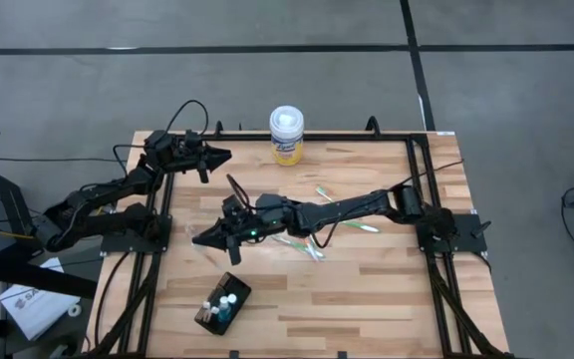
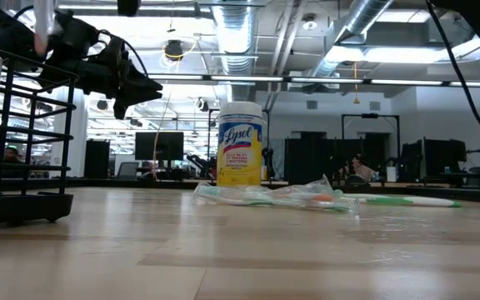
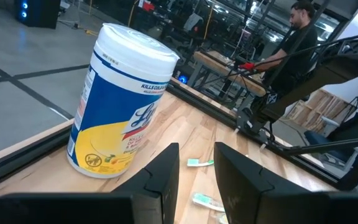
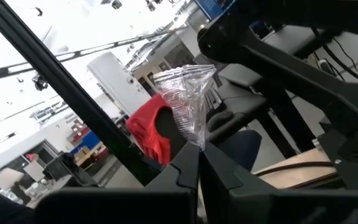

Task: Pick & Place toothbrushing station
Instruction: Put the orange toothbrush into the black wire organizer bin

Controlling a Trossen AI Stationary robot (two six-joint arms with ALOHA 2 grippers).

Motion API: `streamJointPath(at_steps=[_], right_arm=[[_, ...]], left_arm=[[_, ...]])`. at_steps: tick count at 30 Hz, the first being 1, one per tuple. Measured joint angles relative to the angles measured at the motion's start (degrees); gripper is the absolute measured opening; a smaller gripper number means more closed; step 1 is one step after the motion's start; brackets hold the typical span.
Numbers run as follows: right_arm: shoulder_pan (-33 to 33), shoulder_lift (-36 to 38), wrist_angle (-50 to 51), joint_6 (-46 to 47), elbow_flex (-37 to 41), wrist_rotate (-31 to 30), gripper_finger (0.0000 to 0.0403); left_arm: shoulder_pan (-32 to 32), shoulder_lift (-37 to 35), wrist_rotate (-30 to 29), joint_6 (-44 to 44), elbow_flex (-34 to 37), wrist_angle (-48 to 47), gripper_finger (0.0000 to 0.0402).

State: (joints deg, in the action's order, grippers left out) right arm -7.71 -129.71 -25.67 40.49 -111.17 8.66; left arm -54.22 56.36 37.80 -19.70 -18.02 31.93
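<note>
While station (image 1: 222,304) sits half cropped | right tool (image 4: 199,163) pinches clear wrapper (image 4: 185,99) | left tool (image 3: 196,171) parted

Wood table (image 1: 387,289): wipes canister (image 1: 286,135), toothbrushing station (image 1: 222,303), scattered toothbrushes (image 1: 312,244), apparently wrapped.

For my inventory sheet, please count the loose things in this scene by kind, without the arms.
Lysol wipes canister: 1
toothbrushing station: 1
green toothbrushes: at least 3; the right arm hides part
clear wrapper held in the right gripper: 1
Total: at least 6
</note>
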Motion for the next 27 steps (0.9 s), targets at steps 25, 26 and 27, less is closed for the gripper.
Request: streamJointPath(at_steps=[25,26,27], right_arm=[[0.9,-0.1,-4.9,0.6,5.6,1.9,0.0000],[1.0,-0.1,-5.3,0.7,5.5,1.9,0.0000],[1.1,-0.1,-5.7,1.0,5.5,1.8,0.0000]], left_arm=[[0.0,0.0,0.0,0.0,0.0,0.0,0.0095],[0.0,0.0,0.0,0.0,0.0,0.0,0.0095],[0.0,0.0,0.0,0.0,0.0,0.0,0.0095]])
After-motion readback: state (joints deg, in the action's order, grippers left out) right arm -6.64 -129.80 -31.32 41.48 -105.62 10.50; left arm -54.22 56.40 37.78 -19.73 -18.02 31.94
